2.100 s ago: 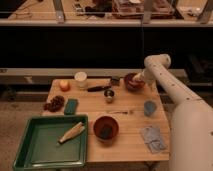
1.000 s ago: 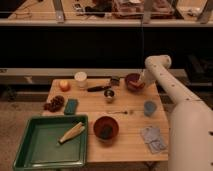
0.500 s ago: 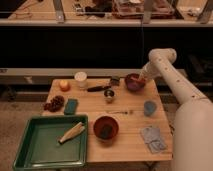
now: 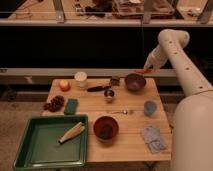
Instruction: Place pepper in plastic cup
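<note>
My gripper (image 4: 146,69) hangs at the end of the white arm, just above the far rim of the purple bowl (image 4: 135,82) at the table's back right. It is shut on the pepper (image 4: 141,72), a slim orange-red sliver that sticks out to the left of the fingertips. The plastic cup (image 4: 149,108), small and light blue-grey, stands upright on the table near the right edge, in front of the purple bowl and well below the gripper.
On the wooden table (image 4: 90,107): a white cup (image 4: 80,79), an orange fruit (image 4: 64,85), a small metal cup (image 4: 109,95), a spoon (image 4: 120,112), a green sponge (image 4: 71,105), a red-brown bowl (image 4: 106,128), a grey cloth (image 4: 152,138) and a green tray (image 4: 30,150).
The gripper has risen out of the purple bowl, taking the pepper up with it. The arm has swung upward.
</note>
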Robot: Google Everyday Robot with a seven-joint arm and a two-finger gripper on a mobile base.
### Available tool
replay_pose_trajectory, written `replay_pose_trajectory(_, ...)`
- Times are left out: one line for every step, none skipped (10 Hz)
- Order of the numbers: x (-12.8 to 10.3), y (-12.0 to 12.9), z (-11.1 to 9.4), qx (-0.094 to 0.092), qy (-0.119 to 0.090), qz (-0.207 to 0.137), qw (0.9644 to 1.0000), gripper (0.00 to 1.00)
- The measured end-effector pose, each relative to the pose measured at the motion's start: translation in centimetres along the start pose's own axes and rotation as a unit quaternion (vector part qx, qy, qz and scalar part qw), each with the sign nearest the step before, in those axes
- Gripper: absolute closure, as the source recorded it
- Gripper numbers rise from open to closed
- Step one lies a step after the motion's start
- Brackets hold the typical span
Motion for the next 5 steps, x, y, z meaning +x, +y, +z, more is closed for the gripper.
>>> replay_pose_trajectory(-1.2,1.2,-0.8,-0.01,-0.012,-0.008,0.9999,0.92)
replay_pose_trajectory(-2.4,2.5,-1.3,-0.018,-0.021,-0.014,0.9995,0.92)
replay_pose_trajectory(-4.0,4.7,-1.9,-0.029,-0.033,-0.022,0.9988,0.92)
replay_pose_trajectory(-5.3,6.4,-2.6,-0.035,-0.04,-0.029,0.9981,0.92)
replay_pose_trajectory(-6.5,7.6,-3.2,-0.042,-0.044,-0.038,0.9974,0.92)
